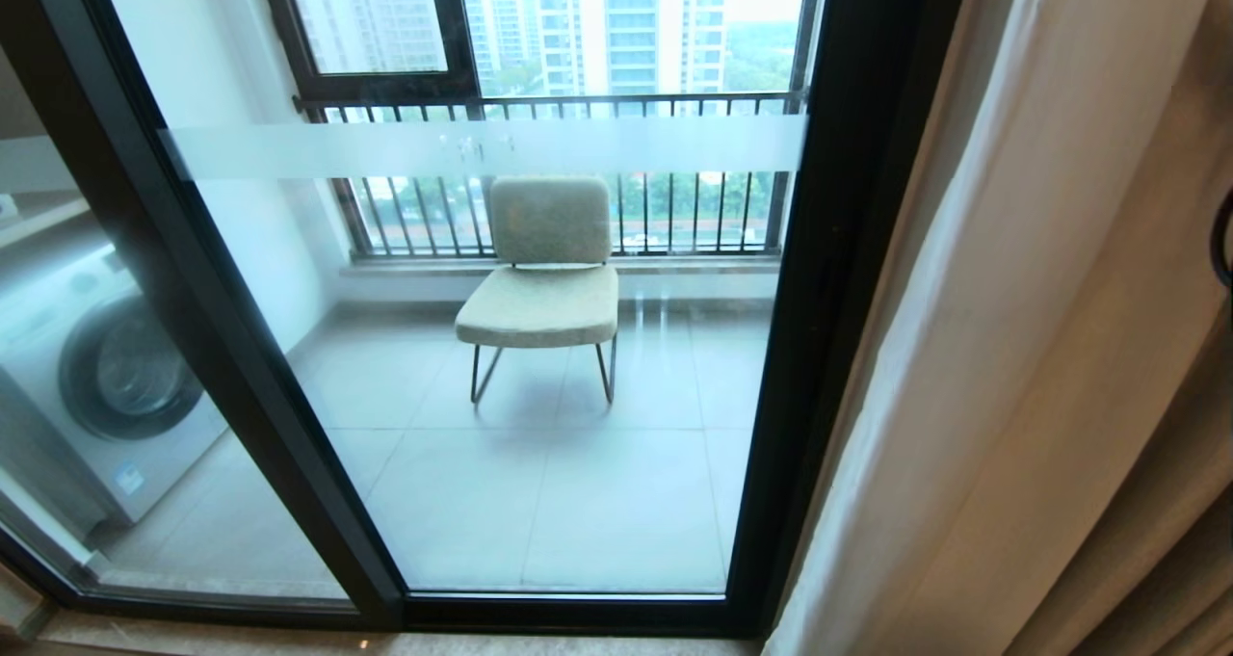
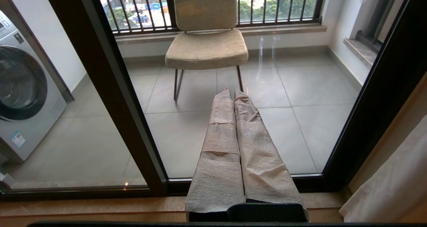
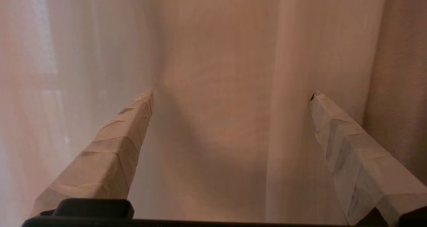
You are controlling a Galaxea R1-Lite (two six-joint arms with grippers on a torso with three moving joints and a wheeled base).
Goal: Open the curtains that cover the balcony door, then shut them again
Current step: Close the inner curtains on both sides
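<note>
While our right gripper [image 3: 232, 97] faces the sheer curtains [image 3: 213, 70] with jaws wide apart and nothing between them, our left gripper [image 2: 232, 93] idles, jaws closed. From the head, curtains hang bunched at 3 o'clock, leaving the door [image 1: 501, 348] uncovered.

Small characters on balcony door [image 1: 597, 367] frosted band [image 1: 482, 147], unreadable
</note>
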